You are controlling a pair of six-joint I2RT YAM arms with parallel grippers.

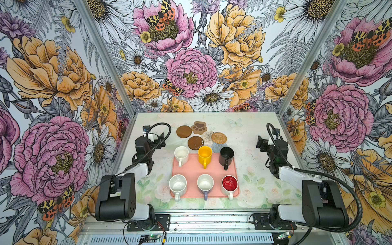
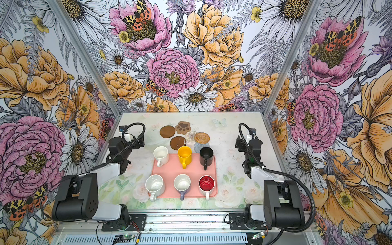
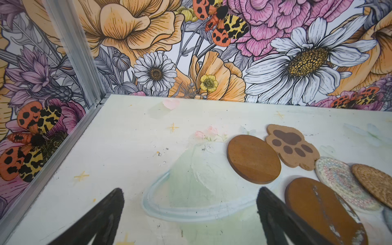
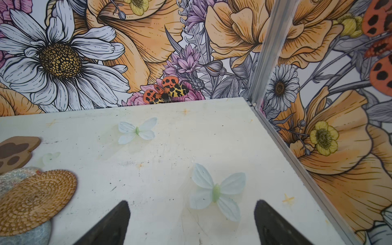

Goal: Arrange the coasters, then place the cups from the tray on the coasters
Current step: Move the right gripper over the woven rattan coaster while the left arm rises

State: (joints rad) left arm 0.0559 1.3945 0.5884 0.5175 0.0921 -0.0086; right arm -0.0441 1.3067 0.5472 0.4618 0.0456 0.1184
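Note:
Six coasters lie bunched behind the tray [image 1: 191,169]: two dark brown discs [image 1: 184,131] [image 1: 195,142], a paw-shaped one [image 1: 199,127], a clear patterned disc [image 1: 207,136], a rattan disc [image 1: 219,137] overlapping it, and a pale blue disc [image 1: 218,146]. On the pink tray stand six cups: white [image 1: 181,154], yellow [image 1: 205,155], black [image 1: 226,156], speckled white [image 1: 177,185], lavender [image 1: 205,184] and red-inside [image 1: 229,184]. My left gripper [image 3: 190,191] hovers open left of the coasters, the nearer brown disc [image 3: 322,210] beside one finger. My right gripper [image 4: 192,202] hangs open to their right, holding nothing.
Floral walls with aluminium corner posts [image 1: 118,84] close the table on three sides. Bare tabletop [image 1: 244,131] lies between the coasters and the right arm. Printed butterflies [image 4: 216,191] are flat pictures on the surface.

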